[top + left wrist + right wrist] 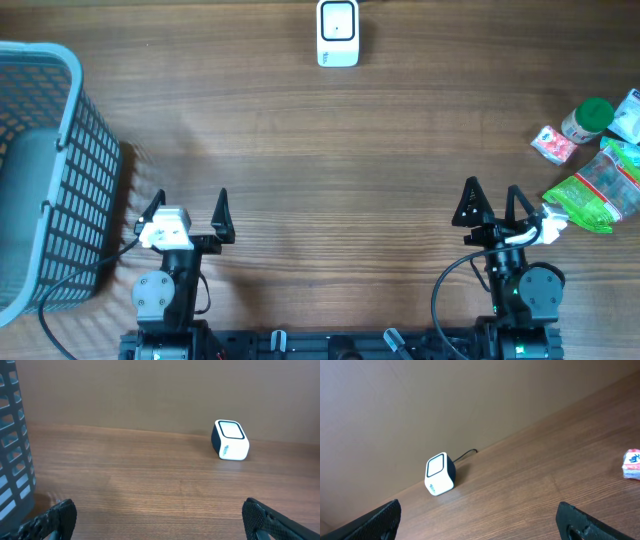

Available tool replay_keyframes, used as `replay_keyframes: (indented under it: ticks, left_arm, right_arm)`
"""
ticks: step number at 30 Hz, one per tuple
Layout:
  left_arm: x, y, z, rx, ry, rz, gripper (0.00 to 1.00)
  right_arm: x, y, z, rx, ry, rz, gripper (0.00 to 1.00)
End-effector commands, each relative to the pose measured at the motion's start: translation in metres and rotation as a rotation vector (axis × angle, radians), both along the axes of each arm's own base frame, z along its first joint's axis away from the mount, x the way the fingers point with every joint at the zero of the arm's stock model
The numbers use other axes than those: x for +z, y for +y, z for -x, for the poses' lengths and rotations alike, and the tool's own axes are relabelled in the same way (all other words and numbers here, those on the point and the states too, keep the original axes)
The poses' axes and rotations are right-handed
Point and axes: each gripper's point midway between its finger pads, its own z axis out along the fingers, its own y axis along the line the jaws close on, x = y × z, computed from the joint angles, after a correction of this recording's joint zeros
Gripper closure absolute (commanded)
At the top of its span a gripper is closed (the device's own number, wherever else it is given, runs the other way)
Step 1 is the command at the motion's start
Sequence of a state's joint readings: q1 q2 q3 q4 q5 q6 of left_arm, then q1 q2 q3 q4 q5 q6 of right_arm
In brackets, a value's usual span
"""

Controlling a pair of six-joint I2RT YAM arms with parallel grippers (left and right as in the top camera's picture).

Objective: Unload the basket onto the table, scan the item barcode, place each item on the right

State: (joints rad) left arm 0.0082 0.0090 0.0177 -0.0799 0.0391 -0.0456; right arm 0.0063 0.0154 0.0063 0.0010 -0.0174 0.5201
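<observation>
A white barcode scanner (338, 33) with a dark window stands at the table's far middle edge; it also shows in the left wrist view as the scanner (230, 440) and in the right wrist view as the scanner (440, 474). Several items lie at the right edge: a green packet (594, 190), a green-capped bottle (587, 119), a small pink and white packet (553, 144) that also shows as the packet (632, 464). My left gripper (190, 213) hangs open near the front left, nothing between its fingers. My right gripper (492, 204) is open at the front right, just left of the green packet.
A grey plastic basket (62, 150) fills the left edge of the table, close to my left arm; its wall shows as the basket (14, 450). A cable runs from the scanner off the back edge. Bare wood lies between the arms and the scanner.
</observation>
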Motion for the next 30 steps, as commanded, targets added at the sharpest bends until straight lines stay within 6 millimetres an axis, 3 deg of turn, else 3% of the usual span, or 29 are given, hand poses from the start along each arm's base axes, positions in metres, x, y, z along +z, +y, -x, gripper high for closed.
replay_keyframes:
  ticks: [1, 30]
  left_arm:
    - [-0.0031, -0.0022, -0.0003, -0.011, 0.001, 0.022, 0.00]
    - [-0.0033, 0.0023, -0.0005, 0.007, 0.002, 0.023, 0.00]
  right_arm:
    - [0.0035, -0.0020, 0.0006, -0.014, -0.016, -0.007, 0.00]
    - [0.0035, -0.0020, 0.0006, -0.014, -0.016, -0.007, 0.00]
